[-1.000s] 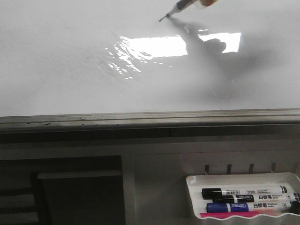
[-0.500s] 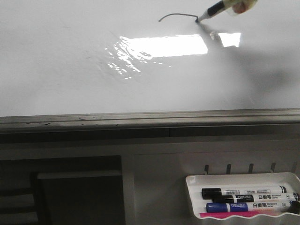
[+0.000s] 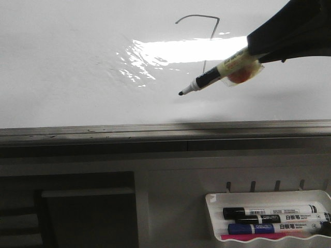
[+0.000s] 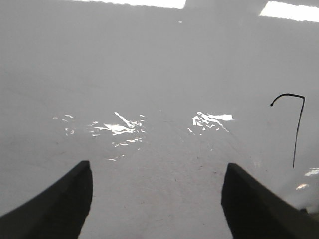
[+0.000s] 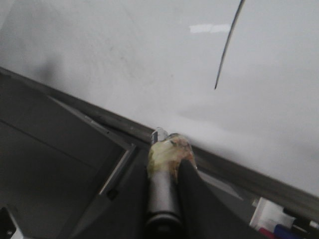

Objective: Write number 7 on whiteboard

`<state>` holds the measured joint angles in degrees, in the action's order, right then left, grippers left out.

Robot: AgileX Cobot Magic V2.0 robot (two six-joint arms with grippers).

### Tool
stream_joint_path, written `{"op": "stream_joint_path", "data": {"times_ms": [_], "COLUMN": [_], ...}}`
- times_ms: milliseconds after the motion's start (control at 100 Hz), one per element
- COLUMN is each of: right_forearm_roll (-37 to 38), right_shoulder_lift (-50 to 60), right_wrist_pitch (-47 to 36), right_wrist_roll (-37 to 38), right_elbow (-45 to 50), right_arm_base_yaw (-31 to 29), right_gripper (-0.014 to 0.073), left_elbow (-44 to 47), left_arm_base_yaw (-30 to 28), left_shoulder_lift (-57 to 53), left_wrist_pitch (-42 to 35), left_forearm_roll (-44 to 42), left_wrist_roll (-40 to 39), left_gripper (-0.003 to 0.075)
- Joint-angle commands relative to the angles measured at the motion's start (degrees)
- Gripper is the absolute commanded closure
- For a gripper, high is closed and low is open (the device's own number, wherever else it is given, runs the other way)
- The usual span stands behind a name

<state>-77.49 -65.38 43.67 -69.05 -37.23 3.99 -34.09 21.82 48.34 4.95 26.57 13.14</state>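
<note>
The number 7 (image 3: 206, 36) is drawn in thin dark line high on the whiteboard (image 3: 77, 62). My right gripper (image 3: 256, 49) comes in from the right, shut on a black-tipped marker (image 3: 209, 79) wrapped in yellowish tape. The marker tip points down-left, below and left of the stem's lower end. In the right wrist view the marker (image 5: 164, 184) sits between the fingers, with the stem (image 5: 227, 50) ahead. My left gripper (image 4: 157, 199) is open and empty over the whiteboard (image 4: 149, 64), with the 7 (image 4: 298, 124) off to one side.
A grey metal rail (image 3: 155, 132) runs along the board's lower edge. A small white tray (image 3: 310, 199) with black, blue and pink markers hangs below at the right. Bright glare (image 3: 186, 51) lies under the 7.
The marker drew the slanted stem down from the right end of the top stroke, then moved down and left. The right arm has come into the front view.
</note>
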Motion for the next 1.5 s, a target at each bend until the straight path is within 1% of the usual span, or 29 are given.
{"op": "stream_joint_path", "data": {"times_ms": [0, 60, 170, 270, 370, 440, 580, 800, 950, 1050, 1360, 1490], "right_forearm_roll": [1.46, 3.31, 6.72, 11.93, 16.94, 19.31, 20.53, 20.62, 20.62, 20.62, 20.62, 20.62], "right_shoulder_lift": [1.4, 1.4, 1.4, 1.4, 1.4, 1.4, 1.4, 1.4, 1.4, 1.4, 1.4, 1.4], "right_wrist_pitch": [4.0, 5.78, 8.36, 9.66, 10.18, 10.56, 10.82, 11.1, 11.2, 11.29, 11.79, 11.79], "right_wrist_roll": [4.73, 7.08, 11.25, 14.83, 17.73, 18.94, 19.56, 19.56, 19.56, 19.56, 19.56, 19.56], "right_elbow": [-3.31, -5.11, -9.24, -12.98, -15.92, -17.39, -18.47, -18.47, -18.47, -18.47, -18.47, -18.47], "right_arm_base_yaw": [-0.23, -0.23, 0.01, 1.58, 4.31, 6.52, 9.76, 10.52, 10.52, 10.52, 10.52, 10.52], "right_gripper": [0.0643, 0.0643, 0.0643, 0.0643, 0.0643, 0.0643, 0.0643, 0.0643, 0.0643, 0.0643, 0.0643, 0.0643], "left_elbow": [-1.78, -1.78, -1.78, -1.78, -1.99, -2.9, -5.77, -9.63, -10.47, -10.47, -10.47, -10.47], "left_arm_base_yaw": [2.95, 6.04, 13.68, 20.44, 26.57, 29.53, 32.63, 32.76, 32.76, 32.76, 32.76, 32.76], "left_shoulder_lift": [-0.48, -0.22, 0.95, 2.94, 5.54, 7.95, 12.95, 18.12, 20.44, 21.62, 23.08, 23.13], "left_wrist_pitch": [-3.07, -3.07, -3.89, -4.95, -6.0, -6.0, -6.0, -5.87, -6.09, -6.09, -10.15, -10.29], "left_forearm_roll": [0.6, -0.14, -2.05, -4.96, -9.18, -11.31, -13.04, -13.17, -14.27, -15.82, -15.83, -15.83], "left_wrist_roll": [0.28, 1.85, 7.43, 10.61, 10.75, 10.75, 10.75, 10.75, 10.75, 10.75, 10.75, 10.75], "left_gripper": [0.023, 0.023, 0.023, 0.023, 0.023, 0.023, 0.023, 0.023, 0.0233, 0.0288, 0.0535, 0.0641]}}
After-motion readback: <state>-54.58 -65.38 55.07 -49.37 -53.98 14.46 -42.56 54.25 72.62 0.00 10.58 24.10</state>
